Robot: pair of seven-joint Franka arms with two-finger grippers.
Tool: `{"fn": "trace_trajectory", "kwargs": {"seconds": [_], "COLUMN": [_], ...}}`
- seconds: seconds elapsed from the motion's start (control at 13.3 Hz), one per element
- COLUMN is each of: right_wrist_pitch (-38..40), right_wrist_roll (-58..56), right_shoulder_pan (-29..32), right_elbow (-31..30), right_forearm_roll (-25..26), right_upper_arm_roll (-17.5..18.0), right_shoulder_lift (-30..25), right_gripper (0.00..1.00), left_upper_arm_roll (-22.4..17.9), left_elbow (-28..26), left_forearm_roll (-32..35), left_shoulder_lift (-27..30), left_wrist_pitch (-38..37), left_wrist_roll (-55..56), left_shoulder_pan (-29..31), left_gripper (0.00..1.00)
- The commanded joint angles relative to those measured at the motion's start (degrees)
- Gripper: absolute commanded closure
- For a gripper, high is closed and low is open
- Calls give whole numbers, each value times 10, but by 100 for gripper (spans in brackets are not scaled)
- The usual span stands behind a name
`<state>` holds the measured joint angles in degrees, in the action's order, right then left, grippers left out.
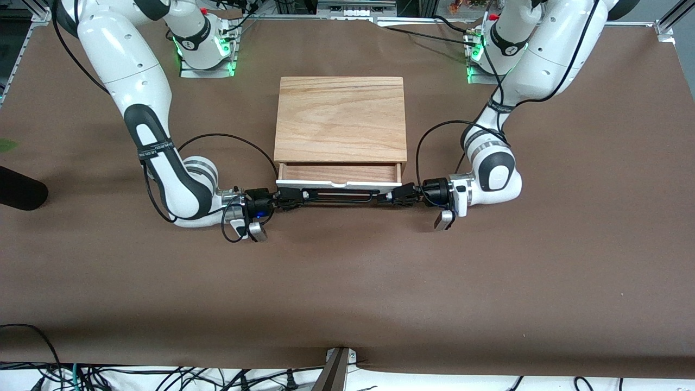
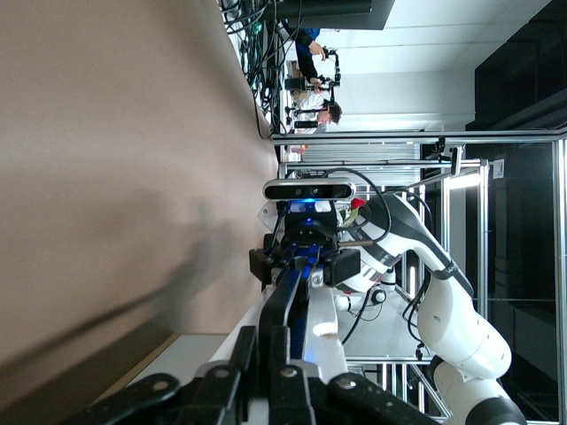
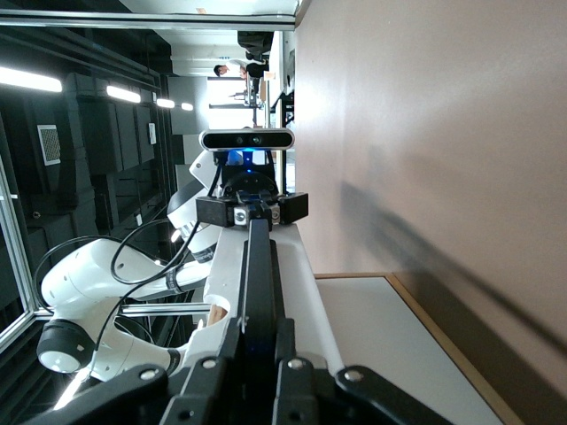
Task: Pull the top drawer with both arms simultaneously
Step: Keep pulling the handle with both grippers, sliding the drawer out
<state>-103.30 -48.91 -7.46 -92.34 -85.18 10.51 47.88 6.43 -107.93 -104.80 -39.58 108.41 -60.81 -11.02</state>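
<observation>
The top drawer [image 1: 339, 173] stands partly pulled out of the light-wood cabinet [image 1: 341, 117], its wood inside showing. Its white front panel [image 1: 304, 185] carries the long black bar handle [image 1: 336, 195]. My right gripper [image 1: 283, 197] is shut on the handle's end toward the right arm; in the right wrist view the gripper [image 3: 260, 341] clamps the bar [image 3: 257, 266] beside the white panel [image 3: 223, 274]. My left gripper [image 1: 392, 196] is shut on the handle's other end; in the left wrist view the gripper [image 2: 273, 350] clamps the bar [image 2: 291, 297] beside the panel [image 2: 323, 305].
The cabinet sits mid-table on the brown cover [image 1: 347, 282]. A dark rounded object [image 1: 19, 190] lies at the right arm's end of the table. Loose cables [image 1: 163, 377] and a metal bracket [image 1: 336, 369] lie along the table's edge nearest the front camera.
</observation>
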Motion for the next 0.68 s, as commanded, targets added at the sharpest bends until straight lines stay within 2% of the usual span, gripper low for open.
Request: {"fn": "trace_trajectory", "kwargs": {"seconds": [0.0, 0.6], "right_wrist_pitch": [20, 17], "right_wrist_roll": [52, 53], "right_shoulder_pan": [46, 47], "right_elbow": [46, 62], "right_forearm_roll": [-39, -39], "right_upper_arm_roll": [-10, -10], "right_shoulder_lift": [2, 4], "right_gripper": [98, 98], "left_upper_arm_roll": [-1, -7], "left_elbow": [3, 7], "left_forearm_roll": [18, 16], "left_shoulder_lift": [-2, 20], "left_wrist_pitch": [-11, -8], "left_wrist_roll": [11, 35], "left_shoulder_pan": [-1, 1], "left_gripper": [100, 98]}}
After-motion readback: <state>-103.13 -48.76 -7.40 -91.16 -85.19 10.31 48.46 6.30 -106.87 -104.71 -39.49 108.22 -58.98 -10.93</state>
